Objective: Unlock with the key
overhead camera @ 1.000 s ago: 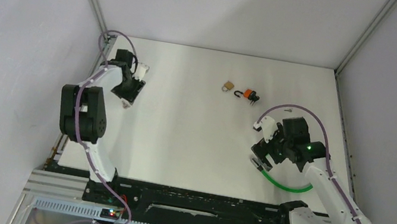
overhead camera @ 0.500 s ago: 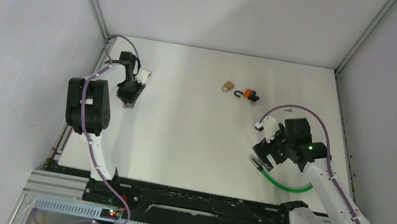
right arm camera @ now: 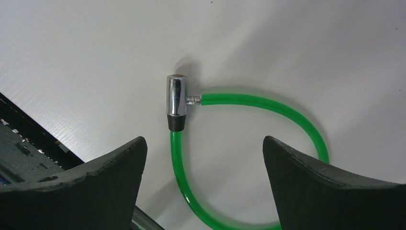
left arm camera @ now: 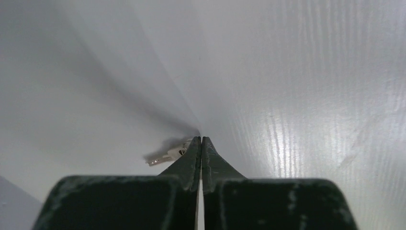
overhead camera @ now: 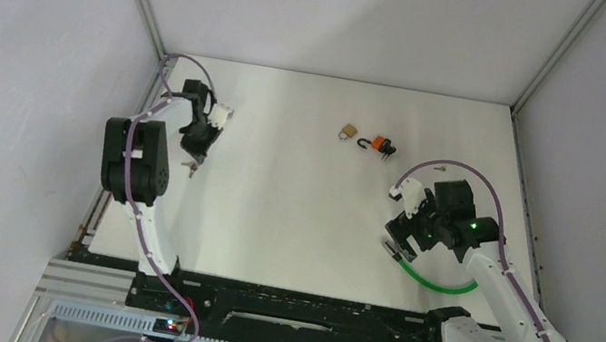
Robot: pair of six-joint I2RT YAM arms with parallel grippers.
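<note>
Left fingers point(left arm camera: 189, 163) pressed together, silvery key point(left arm camera: 167, 154) at tips; right fingers point(right arm camera: 110, 163) spread, empty, over glossy green cable point(right arm camera: 268, 108).

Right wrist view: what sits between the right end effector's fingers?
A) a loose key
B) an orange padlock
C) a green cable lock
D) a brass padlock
C: the green cable lock, with its chrome cylinder at the left end, shows in the gap of the open right end effector.

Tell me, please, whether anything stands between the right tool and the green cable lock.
Nothing visible does. The right tool hangs open over the green cable lock, whose chrome head lies uncovered on the white table.
</note>
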